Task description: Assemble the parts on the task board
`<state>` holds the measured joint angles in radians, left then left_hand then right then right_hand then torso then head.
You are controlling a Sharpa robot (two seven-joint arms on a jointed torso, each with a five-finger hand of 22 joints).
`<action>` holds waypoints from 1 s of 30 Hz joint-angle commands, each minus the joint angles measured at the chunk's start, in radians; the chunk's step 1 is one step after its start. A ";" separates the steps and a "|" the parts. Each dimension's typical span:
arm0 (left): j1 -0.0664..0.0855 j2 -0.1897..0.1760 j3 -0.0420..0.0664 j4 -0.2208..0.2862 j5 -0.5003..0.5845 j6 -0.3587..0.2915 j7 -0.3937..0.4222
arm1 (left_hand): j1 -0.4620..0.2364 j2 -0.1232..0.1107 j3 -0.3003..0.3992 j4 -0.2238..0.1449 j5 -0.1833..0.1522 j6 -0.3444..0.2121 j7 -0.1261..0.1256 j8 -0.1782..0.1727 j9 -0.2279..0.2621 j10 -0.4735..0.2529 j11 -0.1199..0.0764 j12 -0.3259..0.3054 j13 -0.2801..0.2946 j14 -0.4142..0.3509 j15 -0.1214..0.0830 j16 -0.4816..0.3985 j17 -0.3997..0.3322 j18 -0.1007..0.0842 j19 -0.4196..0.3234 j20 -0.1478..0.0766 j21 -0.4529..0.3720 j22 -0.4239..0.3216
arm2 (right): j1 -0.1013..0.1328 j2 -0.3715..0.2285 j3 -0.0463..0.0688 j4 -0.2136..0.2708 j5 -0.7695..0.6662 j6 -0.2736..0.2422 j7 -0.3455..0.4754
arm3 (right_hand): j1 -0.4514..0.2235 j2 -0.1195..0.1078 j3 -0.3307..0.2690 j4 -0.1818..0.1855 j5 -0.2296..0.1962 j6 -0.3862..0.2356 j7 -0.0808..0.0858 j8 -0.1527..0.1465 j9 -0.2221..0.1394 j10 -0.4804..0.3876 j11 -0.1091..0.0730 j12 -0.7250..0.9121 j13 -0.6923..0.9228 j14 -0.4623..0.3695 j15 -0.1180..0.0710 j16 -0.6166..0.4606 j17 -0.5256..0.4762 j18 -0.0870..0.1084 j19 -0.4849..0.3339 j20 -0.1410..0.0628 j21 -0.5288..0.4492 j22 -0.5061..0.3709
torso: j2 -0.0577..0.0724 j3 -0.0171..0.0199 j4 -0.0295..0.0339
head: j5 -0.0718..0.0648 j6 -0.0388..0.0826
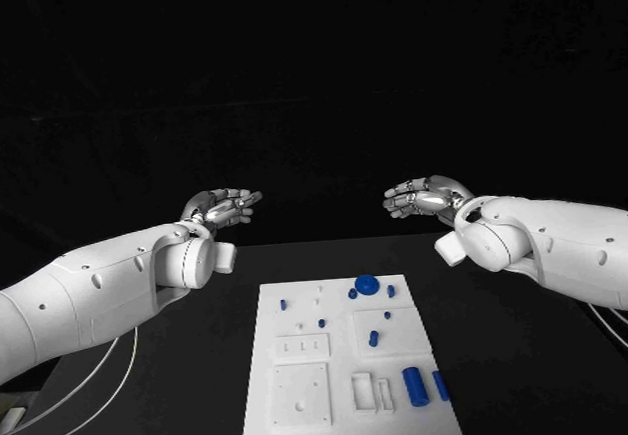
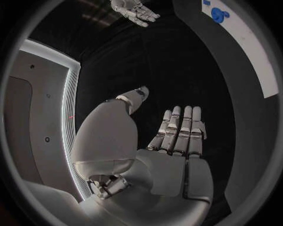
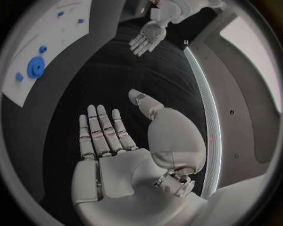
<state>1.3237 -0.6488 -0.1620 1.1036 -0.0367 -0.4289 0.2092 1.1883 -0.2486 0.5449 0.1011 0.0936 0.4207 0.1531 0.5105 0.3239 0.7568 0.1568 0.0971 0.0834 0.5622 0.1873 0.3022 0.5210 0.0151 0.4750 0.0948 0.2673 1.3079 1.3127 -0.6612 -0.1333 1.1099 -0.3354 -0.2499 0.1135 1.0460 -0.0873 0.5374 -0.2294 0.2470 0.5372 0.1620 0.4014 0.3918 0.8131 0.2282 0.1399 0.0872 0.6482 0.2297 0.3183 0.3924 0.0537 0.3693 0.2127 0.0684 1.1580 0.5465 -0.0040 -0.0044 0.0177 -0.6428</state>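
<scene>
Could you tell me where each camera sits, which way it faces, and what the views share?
Head view: on the robot's head, looking down at the table and board; both arms enter, left hand and right hand raised beyond the board.
Left wrist view: behind the left hand, open palm in front.
Right wrist view: behind the right hand, open palm likewise.
Shared: each wrist view shows the opposite hand and the board's round blue part.

The task board (image 1: 304, 379) lies at table centre; parts (image 1: 367, 284) sit on it toward 12 and 5 o'clock.
</scene>
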 commanded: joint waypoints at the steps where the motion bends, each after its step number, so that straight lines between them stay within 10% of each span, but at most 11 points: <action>1: 0.000 -0.011 -0.002 0.019 -0.020 0.066 0.006 | 0.024 0.040 -0.022 -0.038 0.010 0.063 0.058 0.028 0.011 0.077 0.015 0.033 0.012 0.105 0.010 0.054 0.018 0.016 0.072 -0.002 0.033 0.022 | -0.008 0.009 0.000 -0.015 -0.368 -0.023 0.005 | 0.041 -0.023 0.064 -0.043 -0.031 0.149 0.053 0.038 0.003 0.169 -0.043 0.035 0.010 0.157 -0.039 0.066 0.018 0.058 0.123 -0.010 0.020 0.035 | 0.001 -0.0010 -0.0018 | 0.003 -0.001; 6: 0.000 -0.037 -0.002 0.054 -0.039 0.097 0.021 | 0.050 0.100 -0.059 -0.138 0.034 0.188 0.062 0.046 0.009 0.234 0.011 0.084 0.032 0.243 -0.020 0.116 0.025 0.062 0.182 -0.024 0.070 0.016 | -0.012 0.020 0.000 -0.024 -0.517 -0.041 0.020 | 0.048 -0.028 0.081 -0.057 -0.043 0.217 0.042 0.043 0.001 0.245 -0.069 0.039 0.016 0.255 -0.079 0.098 0.032 0.099 0.233 -0.013 0.019 0.006 | 0.003 0.0003 -0.0019 | 0.003 -0.002; 10: 0.001 -0.072 -0.002 0.102 -0.076 0.157 0.002 | 0.060 0.124 -0.062 -0.188 0.041 0.265 0.037 0.059 0.012 0.352 -0.032 0.129 0.057 0.369 -0.077 0.187 0.051 0.083 0.291 -0.057 0.125 0.024 | -0.012 0.026 0.000 -0.019 -0.585 -0.047 0.017 | 0.056 -0.035 0.091 -0.057 -0.065 0.261 0.026 0.046 0.009 0.303 -0.092 0.042 0.030 0.331 -0.114 0.123 0.053 0.133 0.331 -0.013 0.015 -0.025 | 0.012 0.0040 -0.0015 | 0.002 0.003; 14: 0.001 -0.097 -0.002 0.150 -0.087 0.175 0.007 | 0.051 0.149 -0.056 -0.265 0.080 0.304 0.026 0.038 0.007 0.397 -0.046 0.119 0.066 0.413 -0.101 0.219 0.066 0.075 0.335 -0.084 0.159 0.022 | -0.012 0.032 0.000 -0.019 -0.687 -0.059 0.017 | 0.058 -0.040 0.094 -0.059 -0.078 0.284 0.018 0.038 0.017 0.344 -0.108 0.037 0.051 0.425 -0.160 0.158 0.093 0.174 0.454 -0.015 0.015 -0.059 | 0.026 0.0064 0.0021 | -0.002 0.008; 17: 0.001 -0.119 0.001 0.199 -0.087 0.185 0.011 | 0.036 0.153 -0.046 -0.300 0.079 0.318 0.024 0.025 0.006 0.409 -0.048 0.106 0.069 0.416 -0.104 0.227 0.068 0.065 0.340 -0.097 0.167 0.021 | -0.012 0.030 0.000 -0.011 -0.780 0.023 0.000 | 0.070 -0.049 0.094 -0.060 -0.083 0.289 0.016 0.021 0.023 0.348 -0.108 0.011 0.062 0.533 -0.206 0.196 0.141 0.208 0.588 -0.024 0.034 -0.075 | 0.042 0.0090 0.0114 | -0.007 0.017; 24: 0.004 -0.168 0.004 0.284 -0.087 0.201 0.014 | 0.016 0.153 -0.040 -0.315 0.080 0.320 0.026 0.012 0.005 0.415 -0.048 0.095 0.071 0.415 -0.105 0.230 0.069 0.056 0.341 -0.105 0.171 0.021 | -0.012 0.036 0.001 -0.006 -0.894 0.033 0.004 | 0.081 -0.058 0.042 -0.062 -0.056 0.279 0.007 -0.001 0.021 0.337 -0.126 -0.020 0.065 0.715 -0.240 0.394 0.267 0.208 0.843 -0.121 0.139 -0.048 | 0.072 0.0111 0.0292 | -0.020 0.033; 30: 0.007 -0.190 0.005 0.324 -0.086 0.198 0.012 | 0.006 0.152 -0.038 -0.319 0.080 0.320 0.027 0.008 0.005 0.417 -0.048 0.090 0.072 0.415 -0.105 0.231 0.069 0.053 0.341 -0.108 0.173 0.020 | -0.012 0.044 0.001 -0.007 -0.924 0.025 0.008 | 0.090 -0.061 0.016 -0.061 -0.044 0.285 0.008 -0.023 0.021 0.339 -0.124 -0.049 0.077 0.655 -0.238 0.618 0.413 0.208 0.910 -0.159 0.185 0.007 | 0.095 0.0111 0.0378 | -0.027 0.041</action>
<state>1.3283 -0.8383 -0.1586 1.4198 -0.1147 -0.2563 0.2107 1.2037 -0.0960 0.5077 -0.2121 0.1696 0.7344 0.1785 0.5220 0.3301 1.1649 0.1087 0.1922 0.1546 0.9733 0.0835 0.5268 0.5882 0.0811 0.8148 -0.0041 0.4334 1.3081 1.3006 -0.6166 -0.1330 1.1024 -1.1954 -0.2389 0.1156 1.1324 -0.1421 0.5570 -0.2909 0.1976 0.8198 0.1686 0.3825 0.4117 1.1524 0.0986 0.0921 0.1635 1.3092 -0.0090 0.9275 0.8005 0.2422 1.2759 0.0555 0.2507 1.1622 0.6253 0.0067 0.0266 -0.0062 -0.6065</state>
